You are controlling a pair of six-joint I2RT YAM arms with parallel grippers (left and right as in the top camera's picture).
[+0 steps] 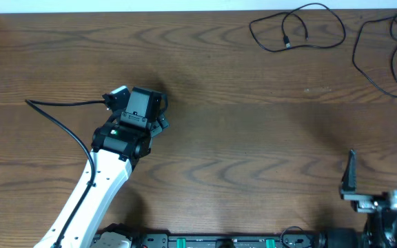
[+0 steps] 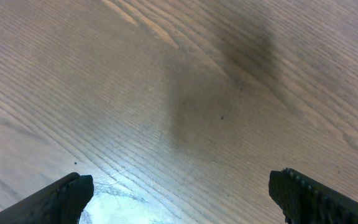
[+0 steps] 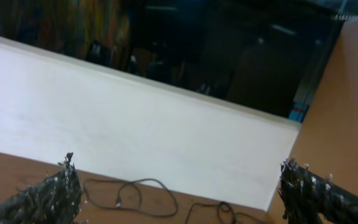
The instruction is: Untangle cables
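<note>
1. Left claw (image 2: 182, 190): your fingers are spread wide with nothing between them, hovering over bare wood on the left half of the counter (image 1: 253, 151).
2. Right claw (image 3: 182, 186): also spread wide and empty. It sits at the near right edge and faces the far side.
3. Cables (image 1: 286, 43): two thin black cords lie in loose loops at the far right of the counter. One is an open loop with a small plug end and the other (image 1: 355, 56) is just beside it, near the right edge. Both are well apart from your claws.
</note>
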